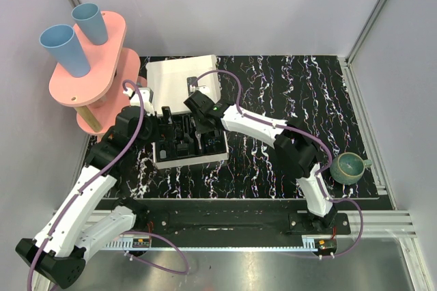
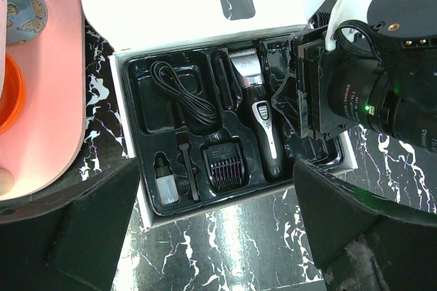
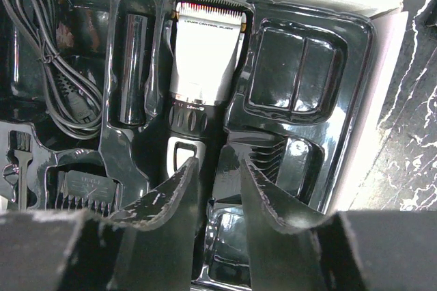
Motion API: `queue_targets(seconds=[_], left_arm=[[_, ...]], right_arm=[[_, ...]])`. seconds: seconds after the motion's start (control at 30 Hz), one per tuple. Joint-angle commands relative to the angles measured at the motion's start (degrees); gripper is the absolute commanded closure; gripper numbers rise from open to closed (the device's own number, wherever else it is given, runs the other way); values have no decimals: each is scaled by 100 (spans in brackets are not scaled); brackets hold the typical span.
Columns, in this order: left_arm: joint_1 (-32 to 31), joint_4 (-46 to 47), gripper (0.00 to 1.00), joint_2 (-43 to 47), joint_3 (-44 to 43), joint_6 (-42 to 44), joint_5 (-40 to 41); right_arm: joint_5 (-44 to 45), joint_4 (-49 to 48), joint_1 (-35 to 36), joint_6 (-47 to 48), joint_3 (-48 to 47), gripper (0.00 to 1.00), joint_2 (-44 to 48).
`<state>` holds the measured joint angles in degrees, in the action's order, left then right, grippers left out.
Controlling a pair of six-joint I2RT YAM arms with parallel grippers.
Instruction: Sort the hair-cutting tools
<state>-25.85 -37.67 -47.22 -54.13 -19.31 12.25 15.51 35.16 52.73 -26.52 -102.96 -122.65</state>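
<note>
My left fingers point(image 2: 82, 229) hang spread wide, released, above the box point(image 2: 121, 113). My right fingers point(image 3: 171, 199) sit slightly parted, grasping nothing, over the clipper point(image 3: 205, 65), which lies in the box's middle slot.

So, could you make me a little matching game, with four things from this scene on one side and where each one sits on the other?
Things:
1. clipper
2. cable
3. teal bowl
4. blue cups

Places:
a. on the pink stand
b. on the table, away from the tray
c. coiled in a corner compartment of the tray
d. in a long slot mid-tray

Pairs: 1-d, 2-c, 3-b, 4-a
</note>
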Motion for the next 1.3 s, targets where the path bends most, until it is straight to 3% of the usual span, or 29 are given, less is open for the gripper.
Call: queue_targets(seconds=[0.0,0.4,1.27], left_arm=[[27,164,1,99,16,6,128],[18,164,1,117,25,-11,120],[18,164,1,64,16,-38,102]], right_arm=[[163,-1,53,-177,-119,63,-39],[585,650,44,-529,-391,80,-400],[637,2161,-35,-679,-1744,82,-1507]])
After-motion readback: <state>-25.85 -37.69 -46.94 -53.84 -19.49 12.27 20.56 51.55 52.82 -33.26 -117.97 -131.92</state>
